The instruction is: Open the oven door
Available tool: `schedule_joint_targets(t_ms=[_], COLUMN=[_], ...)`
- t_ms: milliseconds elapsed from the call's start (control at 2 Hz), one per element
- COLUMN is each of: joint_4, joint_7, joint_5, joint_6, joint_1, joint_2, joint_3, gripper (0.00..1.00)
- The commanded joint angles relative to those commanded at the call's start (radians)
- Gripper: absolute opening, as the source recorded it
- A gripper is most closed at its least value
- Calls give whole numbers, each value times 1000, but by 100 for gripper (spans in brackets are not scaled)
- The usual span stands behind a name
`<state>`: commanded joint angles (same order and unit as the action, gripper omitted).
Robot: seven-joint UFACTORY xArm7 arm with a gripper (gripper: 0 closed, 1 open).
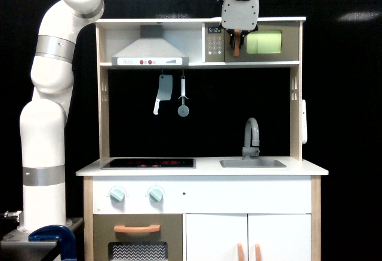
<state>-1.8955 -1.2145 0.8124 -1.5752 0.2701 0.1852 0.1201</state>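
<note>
1. One arm only, so I've got the gripper (238, 36) up at the top shelf of the toy kitchen, in front of the oven door (262, 42), top right of the unit beside the keypad panel (215, 43).
2. Door looks flush w/ its frame, not yet swung out, as far as I can judge; lime-green window (264, 42) faces the camera squarely.
3. Gripper fingers hang on either side of the vertical orange handle (236, 45), whose lower end pokes out below them. Can't tell if they're pinching it or just straddling: the white gripper body hides the contact.
4. Doing it well, imo: confirm a firm pinch on the handle before any pull, grip mid-handle not the tip.
5. Hinge prob on the exterior view's right side, since handle sits at the door's left edge. So I'd pull out along an arc, not straight back.
6. Go slow; the kitchen unit is light & could shift if I yank. Keep wrist clear of the shelf edge (197, 64) below.
</note>
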Motion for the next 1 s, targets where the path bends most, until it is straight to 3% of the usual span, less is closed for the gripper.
schedule_joint_targets(t_ms=[500,1000], joint_4=[-55,-304], joint_7=[-41,-41], joint_5=[12,35], joint_6=[-59,-169], joint_1=[-82,-199], joint_2=[43,216], joint_3=[-10,-38], gripper=[0,0])
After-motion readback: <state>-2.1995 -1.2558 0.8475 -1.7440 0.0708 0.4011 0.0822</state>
